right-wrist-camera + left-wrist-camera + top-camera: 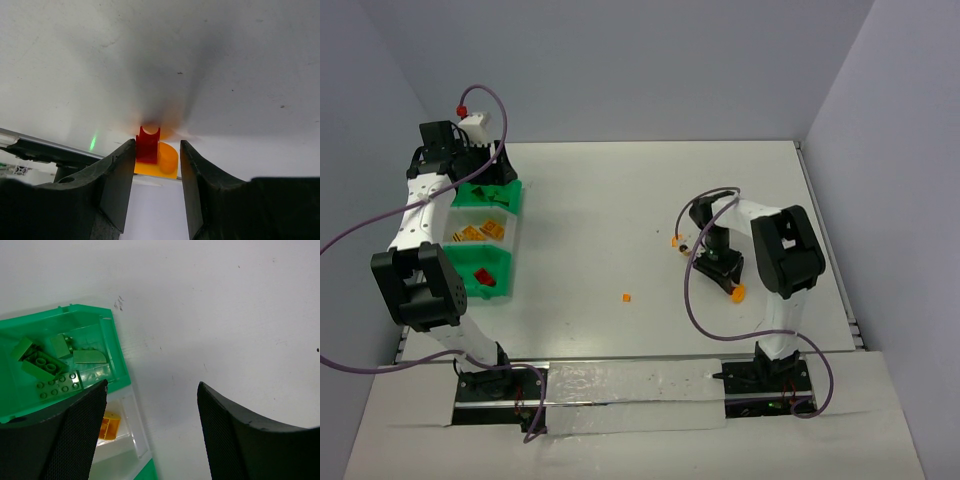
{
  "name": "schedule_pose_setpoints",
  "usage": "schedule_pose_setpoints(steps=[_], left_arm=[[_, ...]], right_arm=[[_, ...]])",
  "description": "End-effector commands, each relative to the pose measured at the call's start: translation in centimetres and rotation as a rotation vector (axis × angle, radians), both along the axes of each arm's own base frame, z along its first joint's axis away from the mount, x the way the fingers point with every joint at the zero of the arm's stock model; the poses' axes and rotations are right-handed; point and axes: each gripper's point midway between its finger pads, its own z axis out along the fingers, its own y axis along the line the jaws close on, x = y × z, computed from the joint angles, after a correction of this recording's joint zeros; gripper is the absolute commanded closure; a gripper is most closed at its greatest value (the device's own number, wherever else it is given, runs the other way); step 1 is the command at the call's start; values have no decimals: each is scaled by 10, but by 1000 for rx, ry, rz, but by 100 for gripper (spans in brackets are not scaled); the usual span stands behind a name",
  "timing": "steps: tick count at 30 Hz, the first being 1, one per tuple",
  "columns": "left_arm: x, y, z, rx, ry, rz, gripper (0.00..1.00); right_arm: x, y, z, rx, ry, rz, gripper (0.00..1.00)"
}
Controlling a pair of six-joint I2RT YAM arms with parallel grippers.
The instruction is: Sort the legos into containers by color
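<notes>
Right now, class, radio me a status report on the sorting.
Left end effector open, empty, at green bin. Right end effector straddles red and orange bricks, grip unconfirmed. Loose orange brick mid-table. Nothing blocking.

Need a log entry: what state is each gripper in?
Left gripper: open, empty.
Right gripper: jaws around red and orange legos, firm grip cannot be told.

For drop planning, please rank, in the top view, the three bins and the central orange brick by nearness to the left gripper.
1. Far green bin, beside the left gripper.
2. Whitish bin, middle.
3. Near green bin, row's end.
4. Orange brick, table centre.
</notes>
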Motion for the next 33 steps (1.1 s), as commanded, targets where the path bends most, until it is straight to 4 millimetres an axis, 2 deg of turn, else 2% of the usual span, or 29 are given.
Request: schedule_pose_setpoints(steps=[1, 7, 13, 15, 17, 19, 22, 24, 25, 27, 29, 30, 33], left_arm=[[0, -3, 27, 5, -72, -17, 22], [1, -2, 27, 8, -71, -17, 22], [0, -3, 29, 9, -77, -17, 21], [0, -3, 32, 8, -83, -17, 22], [0, -4, 33, 5, -85, -16, 22], [-1, -5, 37, -3, -93, -18, 21], [-2, -6, 47, -9, -115, -15, 21], [-3, -8, 56, -16, -134, -19, 21], [-4, -9, 60, -20, -142, -24, 20], [-8, -13, 68, -30, -163, -45, 19], [-17, -27, 73, -70, -176, -106, 17], [-22, -33, 71, -90, -180, -132, 16], [-39, -61, 62, -151, -171, -240, 17]], right_arm=[[-8, -2, -4, -31, 38, 13, 52], [-15, -5, -6, -42, 67, 16, 53], [-15, -3, -5, -38, 75, 9, 70], [-12, 2, 0, -19, 71, -1, 81], [-7, 8, 6, 5, 62, -12, 88], [4, 22, 16, 50, 37, -40, 99], [28, 42, 34, 125, -23, -74, 100], [56, 64, 58, 205, -103, -124, 100], [57, 71, 62, 232, -100, -152, 100], [78, 89, 82, 310, -160, -183, 100], [92, 112, 100, 406, -181, -229, 100], [103, 124, 110, 446, -204, -261, 100], [115, 148, 127, 559, -218, -328, 100]])
